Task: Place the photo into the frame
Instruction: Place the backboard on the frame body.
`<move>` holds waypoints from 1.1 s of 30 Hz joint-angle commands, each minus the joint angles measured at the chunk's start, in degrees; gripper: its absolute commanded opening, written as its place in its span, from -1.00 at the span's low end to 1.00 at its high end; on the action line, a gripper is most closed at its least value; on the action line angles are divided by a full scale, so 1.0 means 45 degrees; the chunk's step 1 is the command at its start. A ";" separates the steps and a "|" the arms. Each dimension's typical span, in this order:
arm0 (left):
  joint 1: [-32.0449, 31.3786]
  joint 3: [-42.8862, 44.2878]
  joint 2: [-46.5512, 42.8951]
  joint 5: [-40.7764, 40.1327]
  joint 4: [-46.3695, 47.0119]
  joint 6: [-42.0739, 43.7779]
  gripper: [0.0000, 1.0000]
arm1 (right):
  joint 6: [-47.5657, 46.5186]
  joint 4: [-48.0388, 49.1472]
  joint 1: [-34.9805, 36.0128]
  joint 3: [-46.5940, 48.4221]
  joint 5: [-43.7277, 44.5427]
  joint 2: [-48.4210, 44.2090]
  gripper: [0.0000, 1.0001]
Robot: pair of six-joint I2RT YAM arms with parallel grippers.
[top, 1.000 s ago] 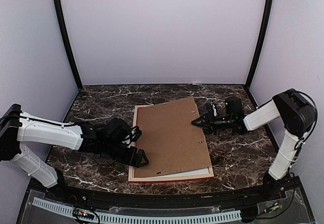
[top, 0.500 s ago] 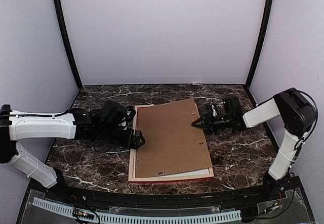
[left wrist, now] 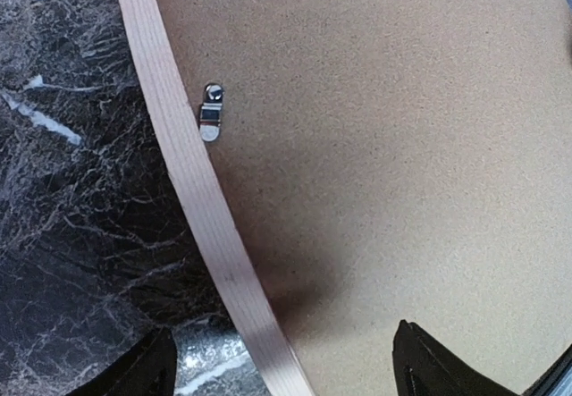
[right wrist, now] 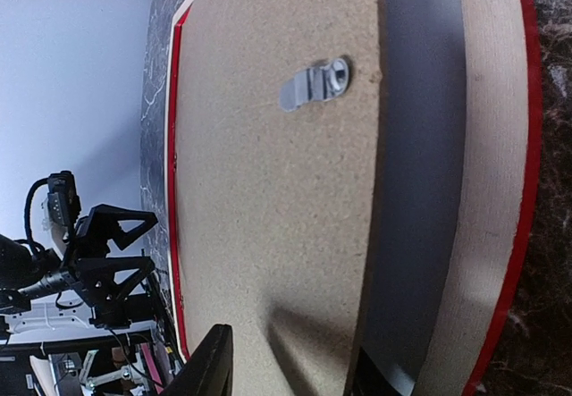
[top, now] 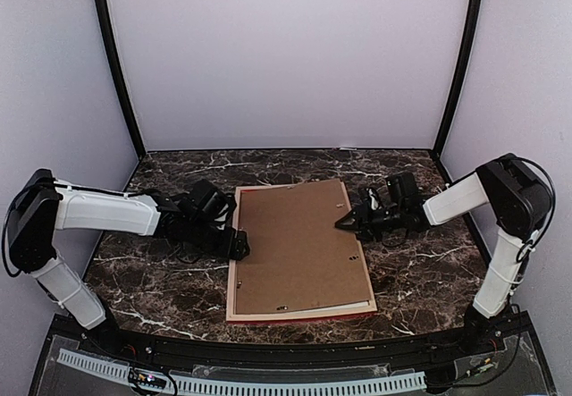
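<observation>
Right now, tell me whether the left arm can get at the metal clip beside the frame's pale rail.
Probably yes. The left gripper hangs open over the frame rail, just short of the metal clip, with only bare backing board between them.

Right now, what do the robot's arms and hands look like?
The left arm and right arm are white tubes with chunky black joints and thin black cables. The left hand and right hand are black, with two pointy fingers each.

Bright, diffuse light, soft faint shadows, all views sharp.
</observation>
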 commanded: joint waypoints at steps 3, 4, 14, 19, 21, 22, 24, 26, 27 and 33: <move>0.0083 0.0710 0.1094 0.0206 0.0559 0.0112 0.72 | -0.0177 0.0523 0.0330 0.0301 0.0191 0.0102 -0.28; 0.0093 0.0776 0.1274 0.0206 0.0570 0.0059 0.72 | -0.0173 0.0547 0.0333 0.0264 0.0238 0.0091 -0.28; 0.0095 0.0834 0.1568 0.0964 0.0932 -0.0042 0.71 | -0.0162 0.0524 0.0649 0.0250 0.0667 0.0226 -0.17; 0.0094 0.0875 0.1448 0.0855 0.0854 0.0019 0.71 | -0.0495 -0.0088 0.0736 0.0476 0.1063 0.0139 -0.07; 0.0084 0.0925 0.1392 0.0751 0.0806 0.0075 0.71 | -0.0672 -0.0437 0.0770 0.0588 0.1273 0.0033 -0.03; 0.0084 0.0943 0.1373 0.0660 0.0755 0.0094 0.71 | -0.0772 -0.0659 0.0791 0.0664 0.1404 -0.0030 0.00; 0.0085 0.1027 0.1324 0.0507 0.0679 0.0187 0.70 | -0.1019 -0.1081 0.0834 0.0821 0.1655 -0.0127 0.03; 0.0095 0.1135 0.1259 0.0398 0.0593 0.0365 0.70 | -0.1189 -0.1428 0.0886 0.0959 0.1869 -0.0189 0.06; 0.0096 0.1190 0.1193 0.0376 0.0578 0.0395 0.70 | -0.1251 -0.1586 0.0888 0.1035 0.1949 -0.0192 0.07; 0.0008 0.1205 0.0588 0.0384 0.1001 0.0523 0.70 | -0.1633 -0.2398 0.1050 0.1379 0.2475 -0.0193 0.11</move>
